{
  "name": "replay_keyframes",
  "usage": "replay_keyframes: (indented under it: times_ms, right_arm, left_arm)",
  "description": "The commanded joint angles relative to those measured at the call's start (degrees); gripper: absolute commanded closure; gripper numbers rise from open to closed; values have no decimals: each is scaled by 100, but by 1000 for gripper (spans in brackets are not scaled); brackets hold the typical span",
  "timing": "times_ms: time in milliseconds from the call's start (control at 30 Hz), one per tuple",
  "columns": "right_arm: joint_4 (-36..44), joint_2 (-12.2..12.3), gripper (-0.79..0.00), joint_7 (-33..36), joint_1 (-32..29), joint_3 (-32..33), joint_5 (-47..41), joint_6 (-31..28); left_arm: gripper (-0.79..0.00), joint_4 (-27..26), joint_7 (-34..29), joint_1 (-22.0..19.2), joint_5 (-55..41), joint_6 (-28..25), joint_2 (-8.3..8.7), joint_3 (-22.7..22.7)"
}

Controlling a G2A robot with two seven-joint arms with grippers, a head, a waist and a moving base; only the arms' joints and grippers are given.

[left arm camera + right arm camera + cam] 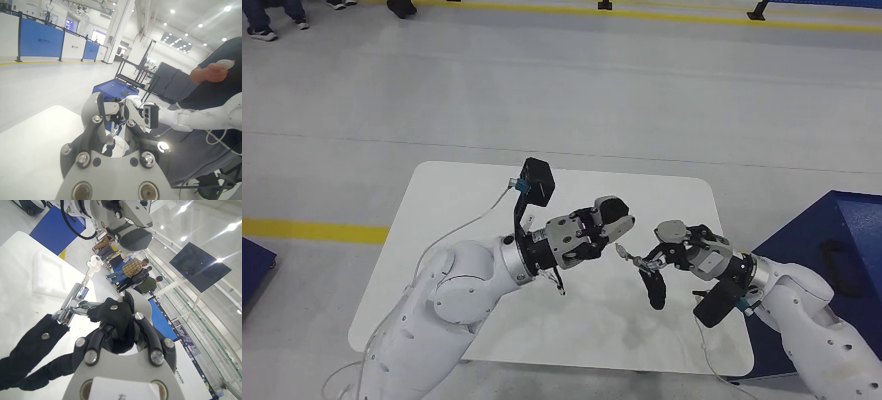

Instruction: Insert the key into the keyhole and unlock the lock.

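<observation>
You have the silver key (pixel 94 264) seated in the keyhole of the chrome cable lock with black fabric sleeves (pixel 80 291), its head near your left tool (pixel 616 223), whose fingers stand apart and empty, while your right tool (pixel 117 315) is clamped on the lock's sleeve above the white worktop (pixel 462 220).

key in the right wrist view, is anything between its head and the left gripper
Nothing visible. The key sits in the keyhole of the lock, its head sticking out in open air. The open left gripper hovers close beside the head, apart from it, with no object between.
</observation>
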State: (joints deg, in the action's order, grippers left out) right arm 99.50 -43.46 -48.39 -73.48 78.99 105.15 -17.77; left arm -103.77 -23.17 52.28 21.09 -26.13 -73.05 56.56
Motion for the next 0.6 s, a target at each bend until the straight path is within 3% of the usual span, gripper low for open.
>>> replay_keyframes:
  times_ms: [0, 133, 200, 400, 500, 567]
  right_arm:
    - [-1, 0, 0, 7, 1, 1, 5, 2]
    - [-1, 0, 0, 7, 1, 1, 5, 2]
    - [31, -13, 0, 104, -24, 1, -59, 56]
    - [65, -55, 0, 180, -83, 36, -216, 170]
    - [93, -66, 0, 107, -116, 79, -191, 235]
    - [101, -75, 0, 35, -140, 107, -210, 272]
  left_arm:
    - [0, -3, -2, 0, 130, 5, 1, -1]
    - [0, -10, 23, 75, -110, 45, -8, -35]
    - [0, -54, 176, 195, -1332, 199, -41, 38]
    - [0, 301, 319, 297, -5868, 1709, -178, 377]
    - [0, 547, 72, 243, -6919, 2516, -204, 436]
    - [0, 692, -61, 208, -7051, 2934, -198, 449]
